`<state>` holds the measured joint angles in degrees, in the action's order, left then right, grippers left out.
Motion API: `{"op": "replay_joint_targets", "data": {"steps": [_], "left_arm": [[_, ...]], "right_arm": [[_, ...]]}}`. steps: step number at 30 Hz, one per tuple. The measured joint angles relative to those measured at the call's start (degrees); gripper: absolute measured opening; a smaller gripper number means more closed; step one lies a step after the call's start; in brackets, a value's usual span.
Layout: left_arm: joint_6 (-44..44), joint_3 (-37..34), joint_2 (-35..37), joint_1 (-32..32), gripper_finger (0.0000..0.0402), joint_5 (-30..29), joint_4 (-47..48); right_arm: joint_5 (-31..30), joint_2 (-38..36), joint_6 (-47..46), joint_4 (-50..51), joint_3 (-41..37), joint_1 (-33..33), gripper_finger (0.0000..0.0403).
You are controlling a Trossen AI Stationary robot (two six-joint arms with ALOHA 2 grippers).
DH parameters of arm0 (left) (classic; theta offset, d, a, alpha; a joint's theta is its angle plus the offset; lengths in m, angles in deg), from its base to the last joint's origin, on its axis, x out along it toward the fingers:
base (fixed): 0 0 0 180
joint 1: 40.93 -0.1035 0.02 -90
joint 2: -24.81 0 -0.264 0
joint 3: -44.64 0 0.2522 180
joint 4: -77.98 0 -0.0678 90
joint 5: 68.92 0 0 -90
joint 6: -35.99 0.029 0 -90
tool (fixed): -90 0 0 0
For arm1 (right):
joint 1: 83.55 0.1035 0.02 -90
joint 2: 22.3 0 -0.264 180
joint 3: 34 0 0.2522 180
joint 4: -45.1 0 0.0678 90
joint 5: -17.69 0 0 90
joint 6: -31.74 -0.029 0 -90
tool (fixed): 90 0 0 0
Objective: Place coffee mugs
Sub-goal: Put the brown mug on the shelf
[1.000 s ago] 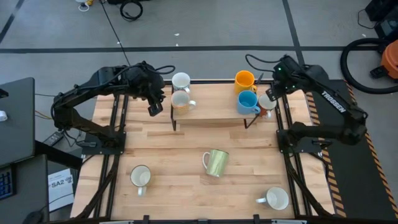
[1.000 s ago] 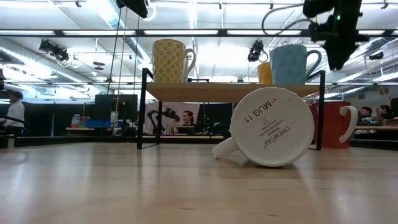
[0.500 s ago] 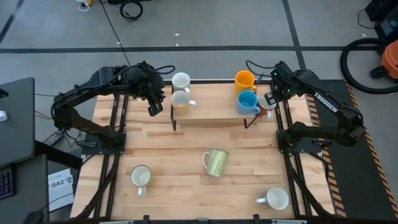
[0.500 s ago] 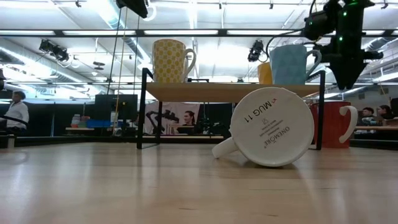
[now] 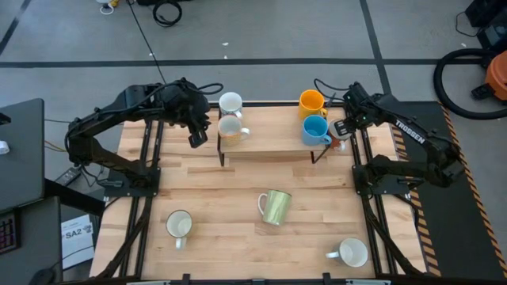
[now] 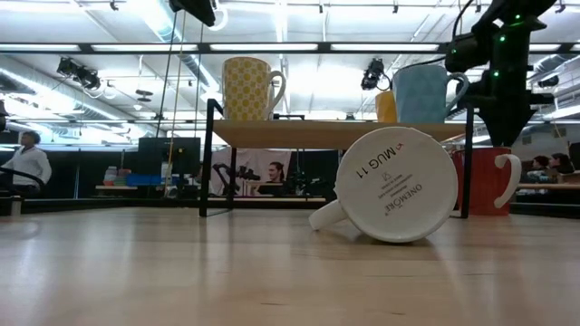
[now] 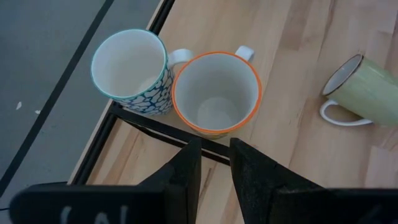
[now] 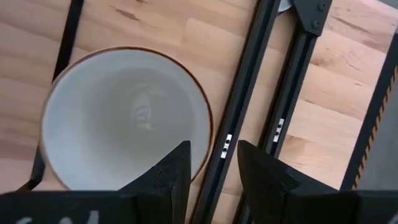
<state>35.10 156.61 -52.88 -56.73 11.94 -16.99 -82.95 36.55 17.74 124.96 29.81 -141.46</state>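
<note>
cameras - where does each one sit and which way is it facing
High view: overhead, straight down on the table; both arms show.
Low view: table height, level across; the right gripper hangs in from above.
Left wrist: down past its fingers at two shelf mugs.
Right wrist: its fingers straddle the red mug rim.
Shared: the pale green mug also shows in the left wrist view.
</note>
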Motion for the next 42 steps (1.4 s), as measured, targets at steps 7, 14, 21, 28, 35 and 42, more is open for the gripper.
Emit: {"op": "replay_joint_targets", "data": {"steps": [7,14,21,28,35,42], "left_arm": [[0.00,0.00,-0.04,0.00,0.0091,-0.02,0.00],[0.00,-0.01,-0.04,0.00,0.0091,-0.01,0.00],[0.00,-0.02,-0.04,0.00,0.0091,0.00,-0.20],[0.00,-0.02,-0.04,0.00,0.0091,-0.01,-0.37],[0.00,-0.02,-0.04,0.00,0.0091,-0.02,-0.37],[-0.02,-0.02,0.36,0.00,0.0091,0.00,-1.00]], "right_arm": [[0.21,0.00,0.01,-2.55,-2.80,0.00,0.0137],[0.27,0.00,0.00,-5.47,-6.62,0.00,0.0137],[0.39,0.00,0.02,-6.68,-8.21,0.00,0.0137],[0.39,0.00,0.02,-6.68,-8.21,0.00,0.0137],[0.39,0.00,0.00,-6.66,-8.21,0.00,0.0110],[1.10,-0.13,-0.22,-7.08,-7.92,0.00,0.0046]]}}
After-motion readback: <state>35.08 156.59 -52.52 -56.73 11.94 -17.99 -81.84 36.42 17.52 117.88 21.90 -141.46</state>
